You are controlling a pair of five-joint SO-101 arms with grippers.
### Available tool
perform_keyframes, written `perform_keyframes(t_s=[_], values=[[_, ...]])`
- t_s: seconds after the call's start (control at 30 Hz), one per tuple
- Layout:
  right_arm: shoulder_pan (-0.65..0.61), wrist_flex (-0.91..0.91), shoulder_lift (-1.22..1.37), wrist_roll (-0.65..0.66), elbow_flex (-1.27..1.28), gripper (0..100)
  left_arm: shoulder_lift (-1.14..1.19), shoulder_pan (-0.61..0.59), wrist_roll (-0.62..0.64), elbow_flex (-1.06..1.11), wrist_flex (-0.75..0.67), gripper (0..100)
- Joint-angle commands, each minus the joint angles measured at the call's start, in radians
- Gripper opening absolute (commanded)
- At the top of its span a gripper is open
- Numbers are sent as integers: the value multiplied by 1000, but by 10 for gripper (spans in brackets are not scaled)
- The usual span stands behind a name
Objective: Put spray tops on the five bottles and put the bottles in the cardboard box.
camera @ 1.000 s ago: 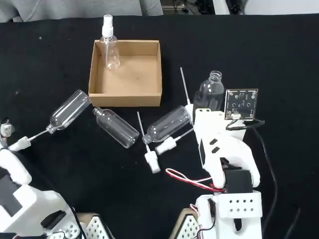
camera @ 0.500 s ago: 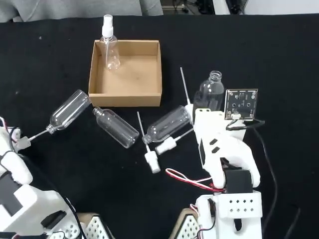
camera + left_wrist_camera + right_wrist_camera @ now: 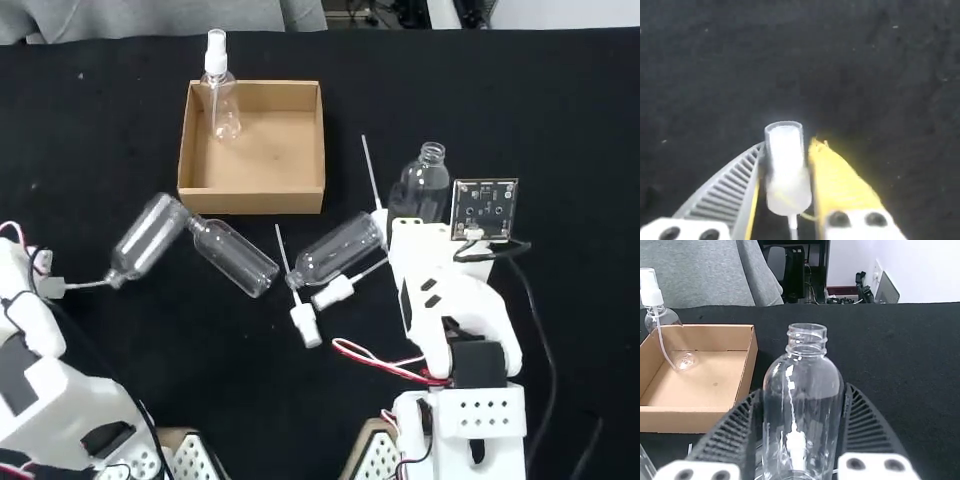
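- The left gripper (image 3: 787, 145) is holding a white spray top (image 3: 786, 170), with both fingers closed against its sides, low over the black table (image 3: 560, 100) at the left of the high view.
- The thin tube of that top is running to the neck of a clear lying bottle (image 3: 148, 237), whose base is resting just beside the near left corner of the cardboard box (image 3: 250, 200).
- The right gripper (image 3: 801, 392) is gripping an upright open bottle (image 3: 802, 365), one ribbed finger pressing each side. This bottle is held up above the table to the right of the box, apart from it.
- A capped bottle (image 3: 220, 95) is leaning in the box near its far left corner.
- Two uncapped bottles are lying in front of the box: a middle bottle (image 3: 232, 255) and a slanted bottle (image 3: 337, 248).
- Two loose spray tops (image 3: 305, 322) (image 3: 335, 292) are lying just beside the slanted bottle's neck.
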Motion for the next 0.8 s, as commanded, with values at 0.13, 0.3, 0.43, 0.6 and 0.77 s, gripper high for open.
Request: perform_keyframes(t_s=[0.13, 0.3, 0.43, 0.6, 0.77], values=[[14, -31, -18, 5, -4, 117, 34, -2, 0, -10, -5, 34], [14, -31, -18, 5, -4, 117, 34, -2, 5, -41, 72, 29], [14, -31, -18, 5, -4, 117, 34, -2, 5, -104, 176, 29], [14, -31, -18, 5, -4, 117, 32, -24, 5, -180, 232, 29], [14, -31, -18, 5, -4, 117, 32, -87, 2, -249, 235, 29]])
